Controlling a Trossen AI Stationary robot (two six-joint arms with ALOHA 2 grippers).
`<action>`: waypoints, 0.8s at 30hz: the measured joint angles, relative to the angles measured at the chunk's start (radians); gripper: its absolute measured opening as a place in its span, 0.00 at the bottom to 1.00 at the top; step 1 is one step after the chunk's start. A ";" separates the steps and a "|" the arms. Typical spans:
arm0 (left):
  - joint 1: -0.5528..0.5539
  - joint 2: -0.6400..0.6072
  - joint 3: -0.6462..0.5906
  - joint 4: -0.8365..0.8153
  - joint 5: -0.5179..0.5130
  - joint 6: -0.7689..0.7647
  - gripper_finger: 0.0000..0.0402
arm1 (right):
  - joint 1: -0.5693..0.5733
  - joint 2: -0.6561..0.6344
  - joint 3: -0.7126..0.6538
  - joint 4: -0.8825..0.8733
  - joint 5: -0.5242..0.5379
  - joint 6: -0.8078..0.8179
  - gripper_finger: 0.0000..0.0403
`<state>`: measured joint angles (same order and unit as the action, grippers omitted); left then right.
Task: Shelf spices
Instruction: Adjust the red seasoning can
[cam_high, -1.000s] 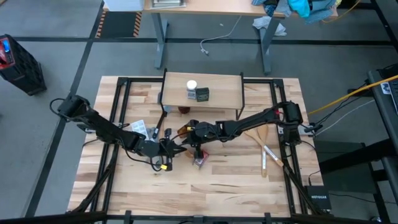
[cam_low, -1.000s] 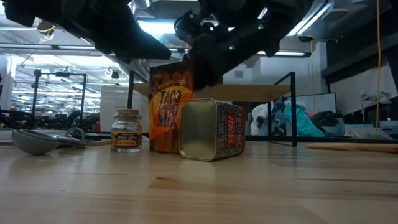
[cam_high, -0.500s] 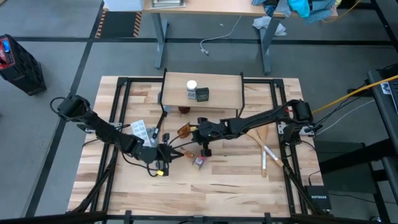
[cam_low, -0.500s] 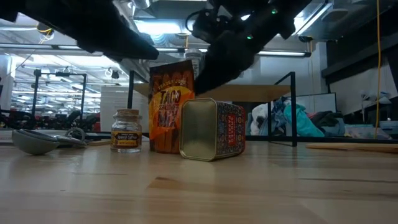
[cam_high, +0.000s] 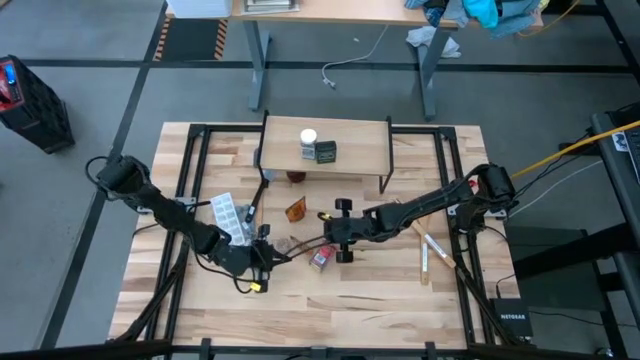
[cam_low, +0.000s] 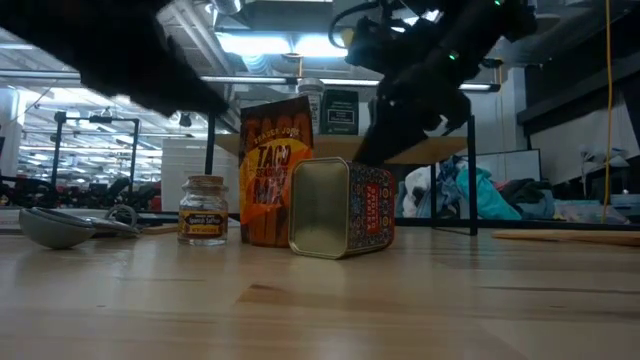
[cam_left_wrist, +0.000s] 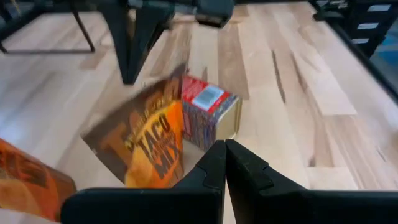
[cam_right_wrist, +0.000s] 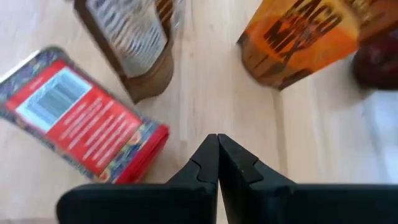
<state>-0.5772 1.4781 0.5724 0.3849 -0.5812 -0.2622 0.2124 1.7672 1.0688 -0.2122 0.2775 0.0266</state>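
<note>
The red-topped box (cam_high: 320, 259) lies tipped at the counter's centre — rigid, light, best pinched across its flat sides. Both hands hover clenched and empty — left hand (cam_high: 268, 257) at its 9 o'clock, right hand (cam_high: 330, 240) at 12.

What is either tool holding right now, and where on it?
Nothing. Left tool and right tool are both shut and empty, above the table.

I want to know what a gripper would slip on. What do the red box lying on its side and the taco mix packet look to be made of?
The red box looks like printed metal tin: its plain end shows a glossy, brushed sheen with a rolled rim. The taco mix packet looks like matte printed paper or foil-lined pouch; its creased, flat sides suggest it is flexible, though which one is unclear.
</note>
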 joint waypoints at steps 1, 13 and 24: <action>0.000 0.019 0.000 0.009 0.000 -0.018 0.01 | 0.001 0.000 -0.010 0.003 0.000 0.014 0.02; 0.035 0.236 0.128 0.066 0.093 -0.030 0.01 | 0.026 0.000 -0.112 0.101 0.025 0.103 0.02; 0.074 0.369 0.226 0.066 0.103 -0.024 0.00 | 0.065 0.001 -0.169 0.215 0.052 0.099 0.02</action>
<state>-0.5032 1.8467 0.7986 0.4513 -0.4778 -0.2859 0.2772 1.7679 0.8997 0.0025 0.3297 0.1261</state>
